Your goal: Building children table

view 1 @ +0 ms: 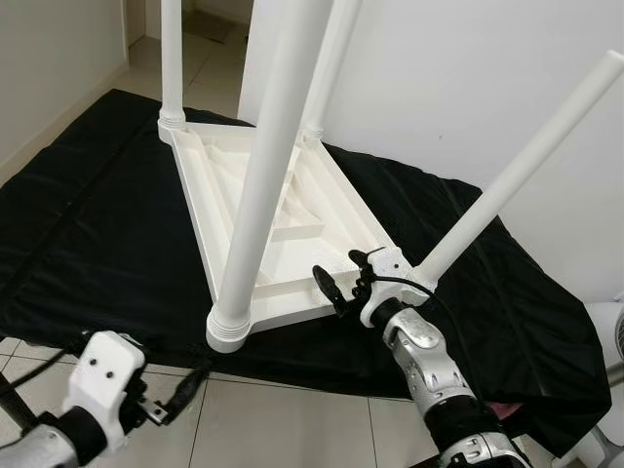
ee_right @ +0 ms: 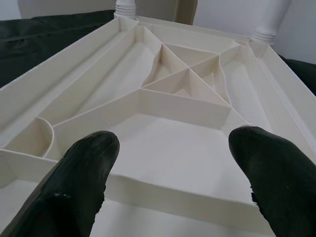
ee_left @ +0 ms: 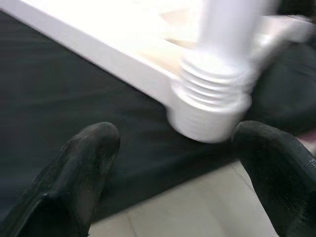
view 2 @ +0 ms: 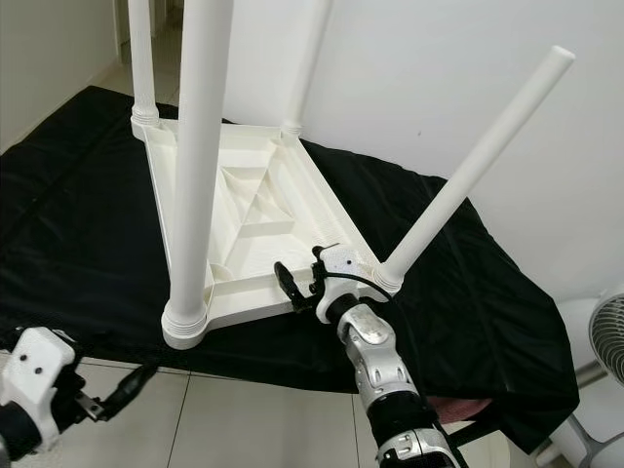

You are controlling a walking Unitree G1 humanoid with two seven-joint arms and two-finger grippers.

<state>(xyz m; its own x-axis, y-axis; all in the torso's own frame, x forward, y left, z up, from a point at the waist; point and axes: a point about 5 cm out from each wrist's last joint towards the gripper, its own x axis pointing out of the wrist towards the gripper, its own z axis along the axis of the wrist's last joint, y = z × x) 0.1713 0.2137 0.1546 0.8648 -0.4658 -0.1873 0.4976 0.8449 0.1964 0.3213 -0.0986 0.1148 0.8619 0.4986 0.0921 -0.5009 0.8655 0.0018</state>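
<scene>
A white plastic children's table (view 1: pixel 292 210) lies upside down on a black mat (view 1: pixel 107 224), ribbed underside up. The near-left leg (view 1: pixel 258 175) stands upright in its corner socket (view 1: pixel 226 333), and two far legs (view 1: pixel 172 58) stand upright too. The near-right leg (view 1: pixel 517 175) leans outward to the right from its corner. My right gripper (view 1: pixel 341 280) is open at the table's near edge beside that leaning leg, its fingers (ee_right: pixel 89 163) spread over the ribs. My left gripper (view 1: pixel 185 393) is open, at table-top height just off the near edge, facing the near-left socket (ee_left: pixel 210 111) without touching it.
The mat hangs over a low platform with a tiled floor (view 1: pixel 292 429) in front. A white wall (view 1: pixel 468 68) stands close behind the table. A fan (view 2: pixel 604 341) sits at the far right, and something reddish (view 1: pixel 502 409) shows under the mat's edge.
</scene>
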